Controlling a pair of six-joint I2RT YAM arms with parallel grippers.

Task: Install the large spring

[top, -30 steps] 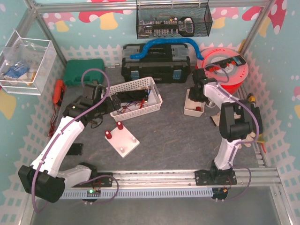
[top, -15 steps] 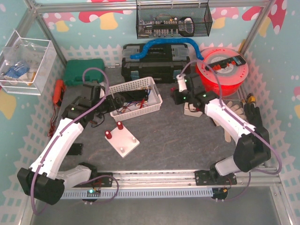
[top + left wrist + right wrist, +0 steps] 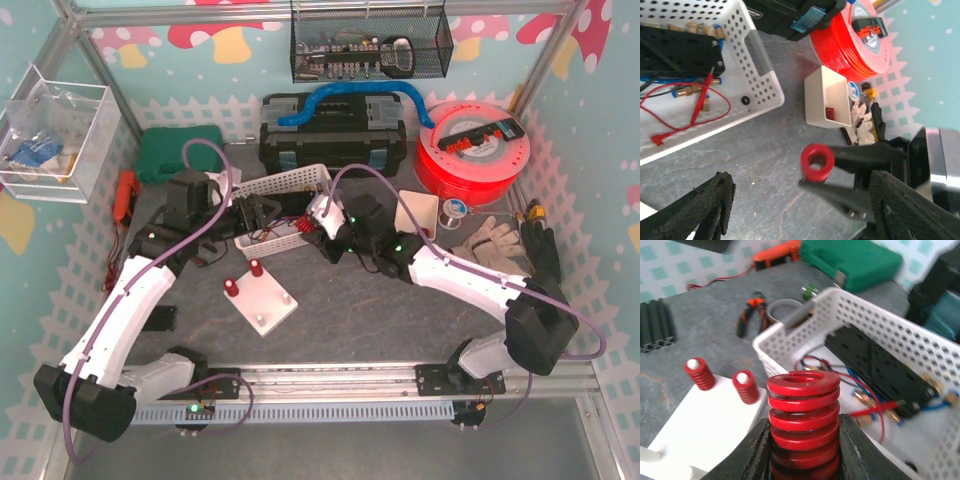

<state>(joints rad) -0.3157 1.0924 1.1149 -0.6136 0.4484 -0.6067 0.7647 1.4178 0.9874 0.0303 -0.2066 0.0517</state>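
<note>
Right pincer [image 3: 804,452]: closed on the large spring [image 3: 803,415], one jaw on either flank of the lower coils. The spring is held off the surface [image 3: 400,320]; its long axis runs out along the fingers, open end foremost, apparently tilted rather than upright. Left pincer [image 3: 264,210]: spread wide, holding nothing, over the white basket [image 3: 290,178], just beside the right pincer. Destination: white base plate [image 3: 268,305], lying to the near-left of the spring and apart from it. The right arm alone carries the part and is about to hand it to the left arm, judged the one to place it. Two small springs [image 3: 255,268] stand upright on pegs at the plate's far-left side; its near-right part looks free. Room: open surface between spring and plate, basket wall close behind, left pincer close alongside.
</note>
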